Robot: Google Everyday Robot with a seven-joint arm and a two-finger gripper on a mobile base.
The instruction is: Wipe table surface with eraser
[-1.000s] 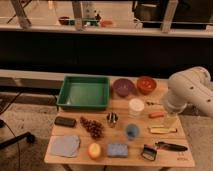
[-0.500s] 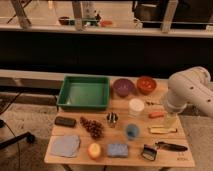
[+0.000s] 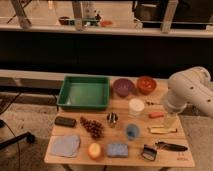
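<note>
The eraser (image 3: 65,121), a flat dark oblong block, lies near the left edge of the table surface (image 3: 170,159), a light tan wooden top. My white arm comes in from the right, its elbow above the table's right edge. The gripper (image 3: 170,119) hangs well up over the right side of the table, beside an orange stick-like item (image 3: 156,115) and above a yellow bar (image 3: 162,130). It is far from the eraser, across the table's width.
A green tray (image 3: 84,92) stands at the back left, with a purple bowl (image 3: 123,87) and an orange bowl (image 3: 146,84) beside it. Also here: a white cup (image 3: 136,106), grapes (image 3: 91,127), a blue sponge (image 3: 117,149), a grey-blue cloth (image 3: 65,146) and a black-handled tool (image 3: 165,146).
</note>
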